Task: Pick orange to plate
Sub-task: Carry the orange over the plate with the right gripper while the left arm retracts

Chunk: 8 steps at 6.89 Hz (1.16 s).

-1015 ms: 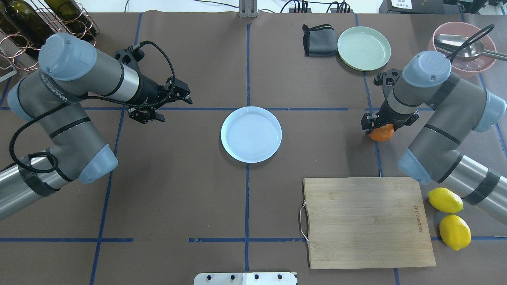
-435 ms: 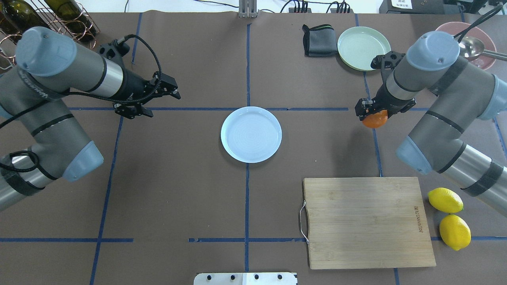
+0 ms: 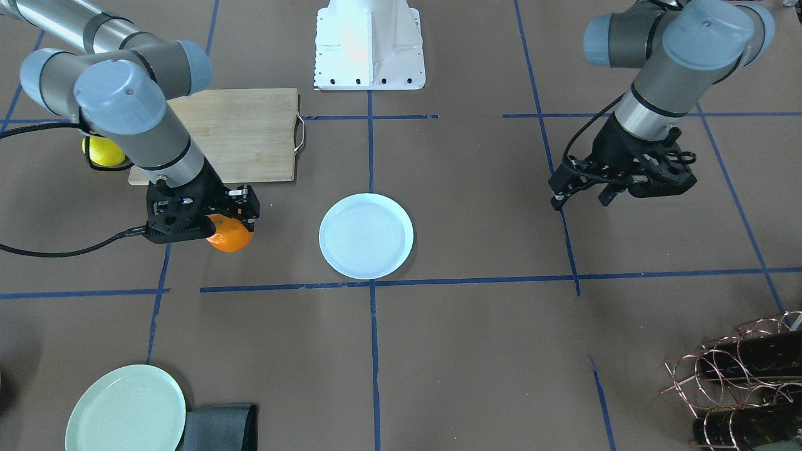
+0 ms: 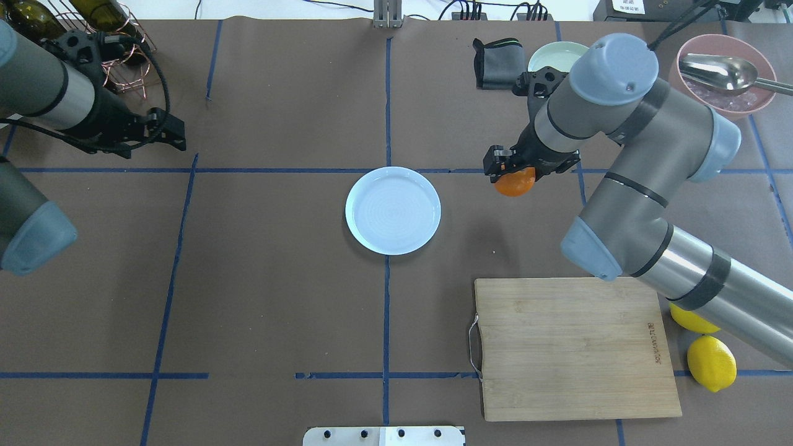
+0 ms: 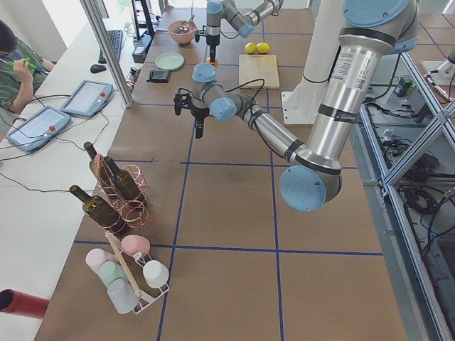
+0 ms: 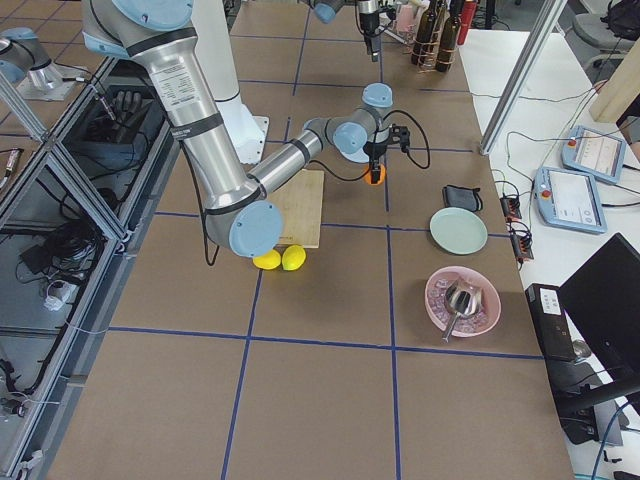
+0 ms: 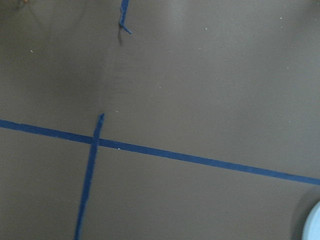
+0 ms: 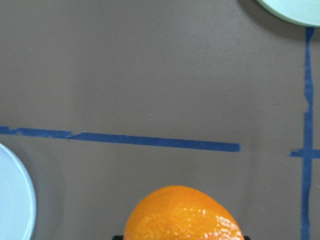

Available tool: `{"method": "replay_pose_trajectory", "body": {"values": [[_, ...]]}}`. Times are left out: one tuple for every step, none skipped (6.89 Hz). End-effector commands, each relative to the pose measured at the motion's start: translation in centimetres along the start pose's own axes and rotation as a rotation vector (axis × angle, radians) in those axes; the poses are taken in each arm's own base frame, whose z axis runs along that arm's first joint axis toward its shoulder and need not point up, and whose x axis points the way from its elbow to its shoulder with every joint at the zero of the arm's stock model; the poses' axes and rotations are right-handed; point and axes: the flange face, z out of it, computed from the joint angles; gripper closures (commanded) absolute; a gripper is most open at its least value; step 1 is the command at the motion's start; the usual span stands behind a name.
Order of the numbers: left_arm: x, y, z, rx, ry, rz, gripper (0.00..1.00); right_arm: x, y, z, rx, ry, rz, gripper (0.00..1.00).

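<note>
My right claw [image 4: 505, 170] is clamped on the orange [image 4: 515, 183], gripping it from above and holding it over the bench, near the plate [image 4: 393, 210] but not over it, on the side toward the bench's right edge. The plate lies at the bench's middle. My left claw [image 3: 579, 197] hangs with fingers spread, holding nothing, toward the bench's far left corner.
</note>
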Motion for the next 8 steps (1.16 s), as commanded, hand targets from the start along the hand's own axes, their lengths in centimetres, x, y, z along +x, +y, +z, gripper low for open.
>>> {"method": "replay_pose_trajectory", "body": {"values": [[-5.6,0.4,-1.5,0.009,-0.049,0.259,0.0,-8.4,0.8,1.8,0.032,-0.006,-0.02,1.0],[-8.2,1.5,-0.2,-0.029,-0.082,0.276,0.0,-12.0,0.6,2.4,0.042,-0.008,-0.021,1.0],[-8.9,1.7,0.2,-0.034,-0.088,0.299,0.0,-14.7,1.0,3.7,0.041,0.004,-0.039,1.0],[-10.6,2.6,0.5,-0.055,-0.1,0.318,0.0,-16.8,1.2,5.3,0.056,0.034,-0.053,1.0],[-12.9,2.0,-0.2,-0.049,-0.12,0.361,0.0,-19.0,0.5,6.6,0.049,0.055,-0.056,1.0],[-15.8,1.0,-1.8,-0.028,-0.143,0.38,0.0,-20.2,0.2,8.1,0.048,0.08,-0.059,1.0],[-17.5,0.5,-2.6,-0.017,-0.156,0.359,0.0,-20.3,0.8,8.7,0.04,0.085,-0.062,1.0],[-18.0,0.3,-2.8,-0.022,-0.153,0.344,0.0,-20.1,1.0,9.4,0.031,0.096,-0.061,0.86]]}}
